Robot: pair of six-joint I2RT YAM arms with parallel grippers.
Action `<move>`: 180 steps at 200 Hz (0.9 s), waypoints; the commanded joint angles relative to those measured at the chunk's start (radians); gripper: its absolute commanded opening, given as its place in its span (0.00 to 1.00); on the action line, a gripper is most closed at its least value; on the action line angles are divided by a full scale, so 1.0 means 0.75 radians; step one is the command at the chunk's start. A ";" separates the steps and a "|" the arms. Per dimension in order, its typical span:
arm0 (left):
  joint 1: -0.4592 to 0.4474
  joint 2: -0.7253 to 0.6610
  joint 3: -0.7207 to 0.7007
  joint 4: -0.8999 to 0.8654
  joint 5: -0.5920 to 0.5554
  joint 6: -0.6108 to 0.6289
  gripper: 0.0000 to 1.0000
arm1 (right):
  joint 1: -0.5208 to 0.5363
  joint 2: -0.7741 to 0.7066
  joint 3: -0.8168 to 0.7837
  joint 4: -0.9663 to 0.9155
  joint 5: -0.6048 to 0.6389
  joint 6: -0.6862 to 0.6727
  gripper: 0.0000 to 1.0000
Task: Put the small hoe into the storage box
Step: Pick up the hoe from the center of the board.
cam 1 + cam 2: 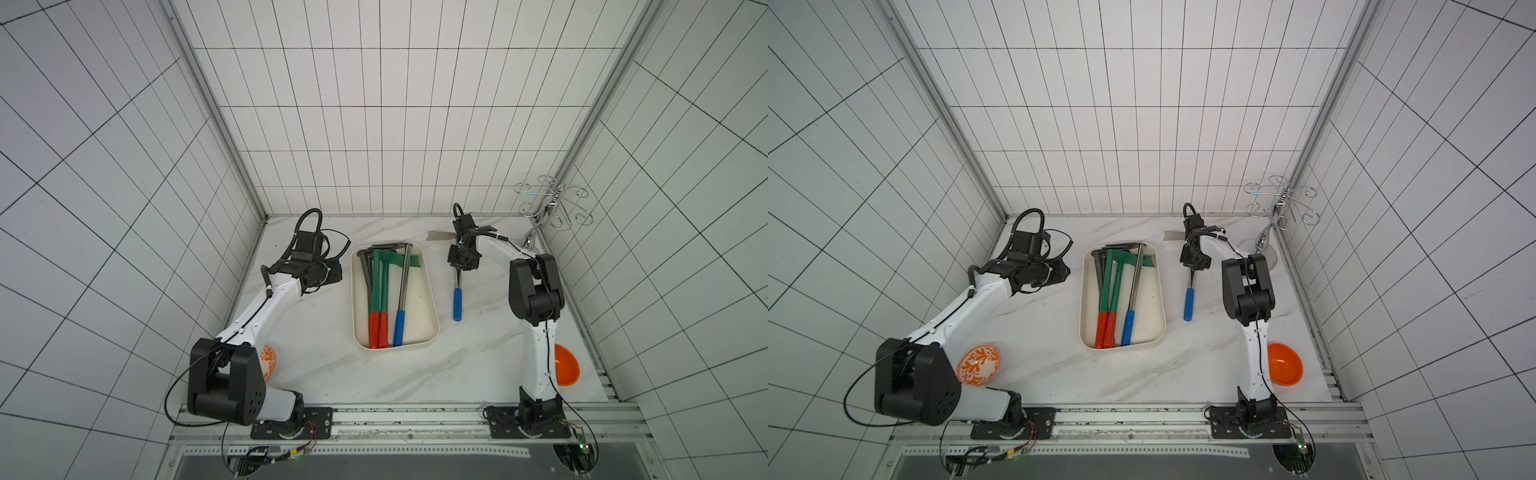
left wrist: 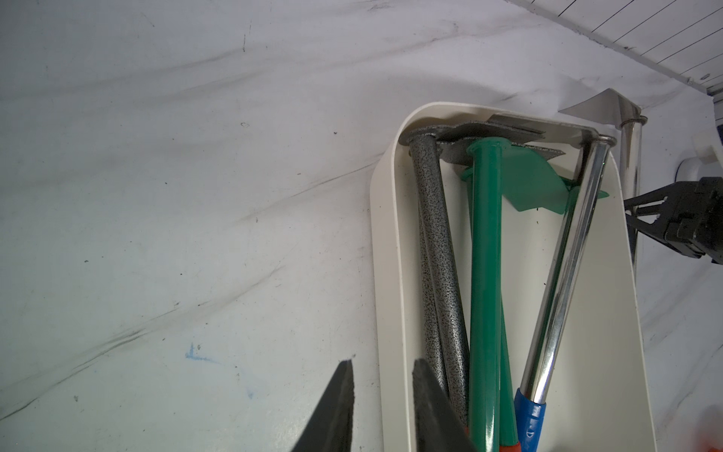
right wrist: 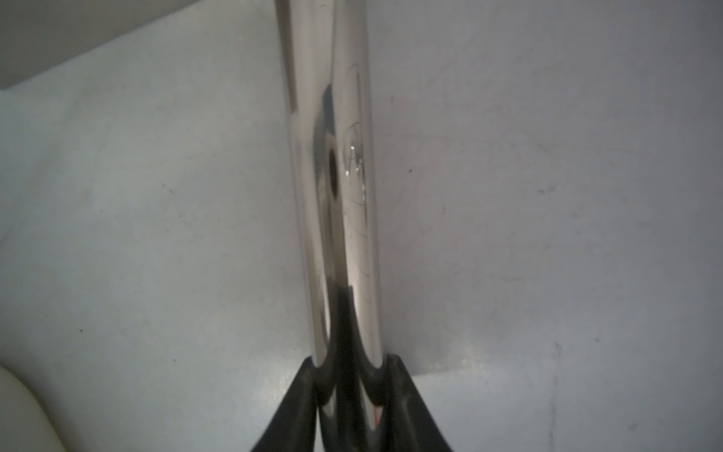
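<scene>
The small hoe (image 1: pixel 457 303) has a chrome shaft, a blue grip and a flat steel blade, and lies on the marble table just right of the storage box (image 1: pixel 432 297). My right gripper (image 1: pixel 459 271) points down at its shaft. In the right wrist view both fingertips (image 3: pixel 397 366) press against the chrome shaft (image 3: pixel 336 176), so the right gripper (image 3: pixel 350 360) is shut on it. The cream-white box (image 1: pixel 1161 291) holds several other hoes. My left gripper (image 1: pixel 338 272) hovers by the box's left wall (image 2: pixel 385 274), its jaws a little apart with nothing between them (image 2: pixel 381 364).
The box holds green, grey-speckled and chrome hoes (image 1: pixel 384 286). An orange bowl (image 1: pixel 565 365) sits by the right arm's base. A patterned orange-white bowl (image 1: pixel 978 365) sits by the left arm. A chrome wire rack (image 1: pixel 548 203) stands in the back right corner.
</scene>
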 commanded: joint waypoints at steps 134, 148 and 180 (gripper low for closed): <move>0.007 -0.008 0.026 0.013 0.010 0.012 0.29 | 0.005 -0.137 0.051 -0.007 0.008 -0.053 0.11; 0.007 -0.013 0.021 0.012 0.010 0.011 0.29 | 0.011 -0.155 0.043 -0.010 0.009 -0.057 0.09; 0.007 -0.027 0.012 0.009 0.006 0.011 0.29 | 0.033 -0.192 0.042 -0.027 0.022 -0.067 0.05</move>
